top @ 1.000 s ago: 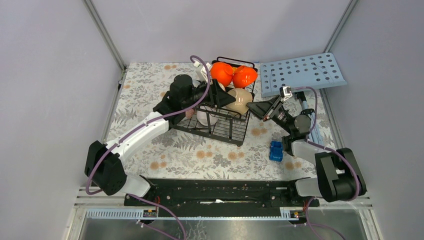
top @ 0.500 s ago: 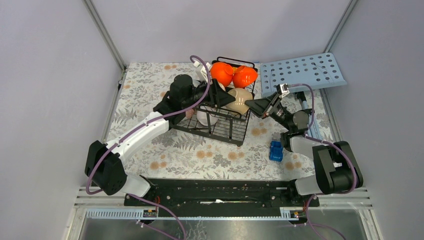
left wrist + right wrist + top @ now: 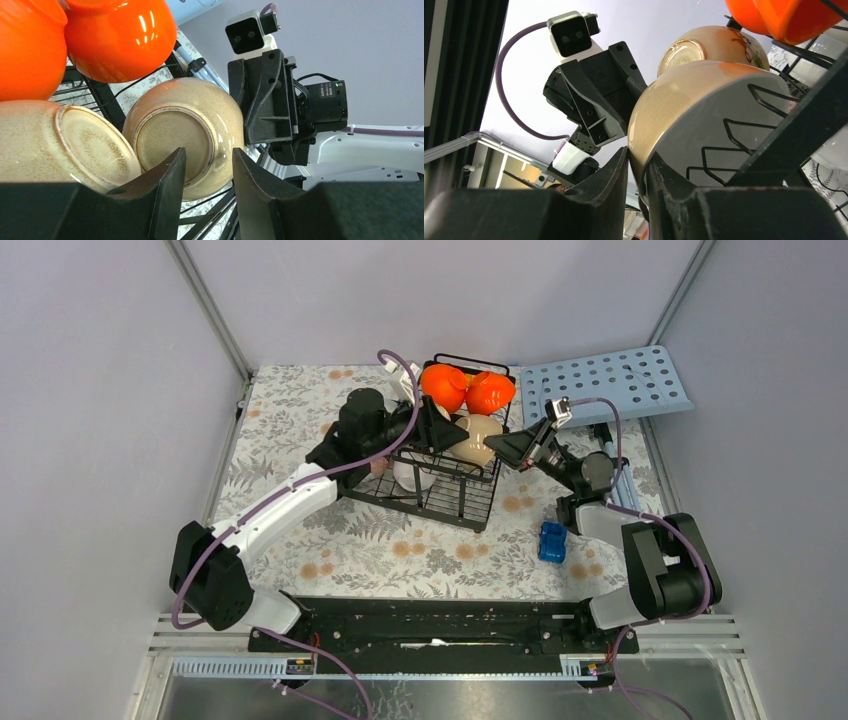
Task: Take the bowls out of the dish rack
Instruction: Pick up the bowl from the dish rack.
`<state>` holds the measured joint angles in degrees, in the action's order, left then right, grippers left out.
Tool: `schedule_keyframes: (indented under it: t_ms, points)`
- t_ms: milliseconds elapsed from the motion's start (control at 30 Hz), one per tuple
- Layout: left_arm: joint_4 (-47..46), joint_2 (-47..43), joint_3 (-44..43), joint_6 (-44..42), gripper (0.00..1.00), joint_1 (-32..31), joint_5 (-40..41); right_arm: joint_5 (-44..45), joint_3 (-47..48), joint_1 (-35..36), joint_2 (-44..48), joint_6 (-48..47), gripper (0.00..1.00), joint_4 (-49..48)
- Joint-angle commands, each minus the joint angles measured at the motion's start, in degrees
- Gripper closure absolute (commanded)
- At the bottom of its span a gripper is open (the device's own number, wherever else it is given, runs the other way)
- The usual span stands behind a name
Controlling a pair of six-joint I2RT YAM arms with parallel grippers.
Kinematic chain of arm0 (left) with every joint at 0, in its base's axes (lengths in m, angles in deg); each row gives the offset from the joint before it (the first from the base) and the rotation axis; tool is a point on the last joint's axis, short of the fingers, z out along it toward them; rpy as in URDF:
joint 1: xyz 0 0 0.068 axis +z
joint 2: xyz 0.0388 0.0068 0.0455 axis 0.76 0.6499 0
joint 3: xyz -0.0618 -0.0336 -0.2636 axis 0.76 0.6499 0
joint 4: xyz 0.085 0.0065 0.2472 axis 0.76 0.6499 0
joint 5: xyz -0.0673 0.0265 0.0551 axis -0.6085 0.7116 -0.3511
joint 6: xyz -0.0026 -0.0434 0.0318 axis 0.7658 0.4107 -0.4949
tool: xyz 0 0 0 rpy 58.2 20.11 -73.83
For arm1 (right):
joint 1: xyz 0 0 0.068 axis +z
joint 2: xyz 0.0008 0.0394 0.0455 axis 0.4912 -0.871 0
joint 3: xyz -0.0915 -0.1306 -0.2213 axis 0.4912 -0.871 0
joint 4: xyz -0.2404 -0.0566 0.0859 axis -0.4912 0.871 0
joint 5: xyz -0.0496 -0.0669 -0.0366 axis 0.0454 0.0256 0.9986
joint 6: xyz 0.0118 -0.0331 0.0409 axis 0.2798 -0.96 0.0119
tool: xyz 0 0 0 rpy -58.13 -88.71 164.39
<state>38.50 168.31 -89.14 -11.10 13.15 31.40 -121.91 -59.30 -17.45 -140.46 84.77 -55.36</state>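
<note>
A: Right gripper [image 3: 638, 157]: what do we log?
B: Narrow, pinched over the rim of the speckled cream ceramic bowl [image 3: 674, 95], with one finger outside the wall and one inside. That bowl lies on its side in the raised basket of the black wire dish rack [image 3: 440, 492], mouth toward the right arm.
A: Left gripper [image 3: 208, 152]?
B: Jaws partway apart, nothing between them. We see its tips right at the same bowl's foot ring, on the opposite side. Touching or not, we cannot tell.
A: Neighbours?
B: A second cream bowl [image 3: 75, 142] sits just beside it. A glossy orange bowl [image 3: 442, 386] and its orange twin [image 3: 489, 393] are at the rack's far end, and a white bowl [image 3: 412, 476] is lower down. We note the rack stands on the floral-print tablecloth [image 3: 300, 420], with a light-blue perforated board [image 3: 610, 385] near its far right corner.
</note>
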Motion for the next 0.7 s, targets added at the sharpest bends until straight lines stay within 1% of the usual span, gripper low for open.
schedule_keyframes:
  t_ms: [0,200,500,667]
  points:
    - [-0.44,-1.06,-1.69,-0.77,0.57,-0.6,-0.44,-0.99,4.07,1.79,-0.74,-0.02,0.75,-12.31]
    - [-0.11,-2.32,-1.68,-1.55,0.57,-0.6,0.53,-1.08,5.93,2.34,-1.43,0.07,0.79,-12.32]
    - [0.44,-4.18,-1.71,-2.9,0.57,-0.6,1.95,-1.5,7.44,2.6,-1.93,0.17,0.92,-12.42]
    - [0.67,-4.75,-1.73,-3.26,0.57,-0.6,2.49,-1.8,7.91,2.54,-1.71,0.17,0.96,-12.4]
